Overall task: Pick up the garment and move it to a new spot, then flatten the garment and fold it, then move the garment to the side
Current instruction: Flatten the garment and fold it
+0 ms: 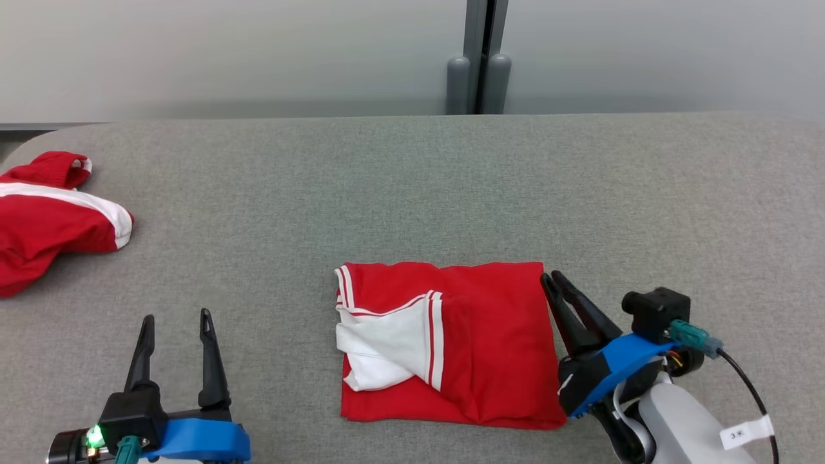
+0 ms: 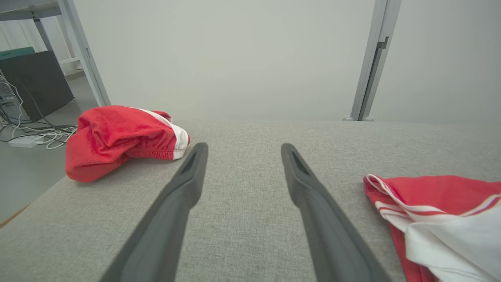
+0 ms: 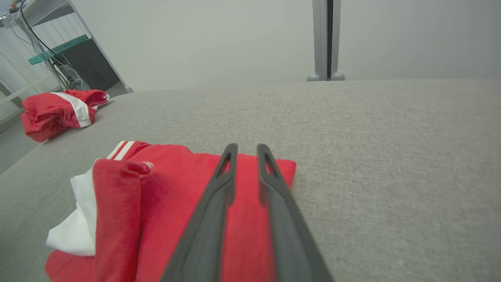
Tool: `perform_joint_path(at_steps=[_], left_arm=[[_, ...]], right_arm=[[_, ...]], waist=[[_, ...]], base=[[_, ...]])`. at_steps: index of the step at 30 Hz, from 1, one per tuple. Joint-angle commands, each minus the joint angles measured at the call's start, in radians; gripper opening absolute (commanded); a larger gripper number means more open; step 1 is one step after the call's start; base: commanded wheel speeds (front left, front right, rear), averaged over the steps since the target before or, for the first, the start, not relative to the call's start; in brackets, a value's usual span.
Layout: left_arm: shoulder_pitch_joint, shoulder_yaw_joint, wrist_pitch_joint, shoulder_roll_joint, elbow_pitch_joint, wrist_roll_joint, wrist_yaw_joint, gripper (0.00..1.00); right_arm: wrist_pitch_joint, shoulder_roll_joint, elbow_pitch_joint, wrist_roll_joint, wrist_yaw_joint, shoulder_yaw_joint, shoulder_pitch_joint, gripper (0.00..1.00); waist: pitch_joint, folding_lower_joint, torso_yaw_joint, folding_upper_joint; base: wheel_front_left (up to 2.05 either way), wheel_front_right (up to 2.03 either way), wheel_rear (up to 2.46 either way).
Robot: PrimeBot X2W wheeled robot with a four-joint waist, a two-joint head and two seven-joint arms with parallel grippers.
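Head view: folded red-and-white garment [image 1: 490, 348] lies near-centre on grey table [image 1: 412, 187]. Right gripper [image 1: 550, 276], fingers narrowly apart, meets its right edge; grip unclear. Left gripper [image 1: 177, 314] gapes wide, empty.

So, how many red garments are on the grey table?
2. One folded garment lies front centre, beside the right gripper; one crumpled garment lies at the left edge of the table.

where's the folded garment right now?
Head view: the folded red garment lies just right of centre on the grey table, low in the picture, with the right gripper at its right edge.
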Motion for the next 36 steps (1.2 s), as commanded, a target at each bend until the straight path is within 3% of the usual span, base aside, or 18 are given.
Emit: perform_joint_path(at_steps=[1,11,25,30,36], left_arm=[[-0.009,-0.006,-0.003,-0.001,0.001,-0.001,-0.004,1.0],[-0.026,-0.02,-0.003,-0.001,0.007,-0.008,0.004,1.0],[-0.037,-0.022,-0.003,-0.001,0.008,-0.017,0.009,1.0],[-0.043,-0.013,-0.003,-0.001,0.01,-0.007,0.002,1.0],[-0.038,-0.008,-0.003,-0.001,0.012,0.002,-0.001,1.0]], right_arm=[[-0.008,0.004,0.025,-0.013,0.0,0.015,-0.034,0.0],[-0.03,0.068,0.235,-0.005,0.0,0.214,-0.12,0.0],[-0.045,0.113,0.189,0.151,0.0,0.563,-0.074,0.0],[-0.045,0.111,0.132,0.141,0.0,0.492,-0.106,0.0],[-0.045,0.058,0.054,0.069,0.0,0.287,-0.09,0.01]], waist=[[0.005,0.0,0.009,0.0],[0.023,0.0,0.056,0.0],[0.031,0.0,0.062,0.0],[0.031,0.0,0.039,0.0],[0.021,0.0,0.011,0.0]], base=[[0.0,0.0,0.0],[0.0,0.0,0.0],[0.0,0.0,0.0],[0.0,0.0,0.0],[0.0,0.0,0.0]])
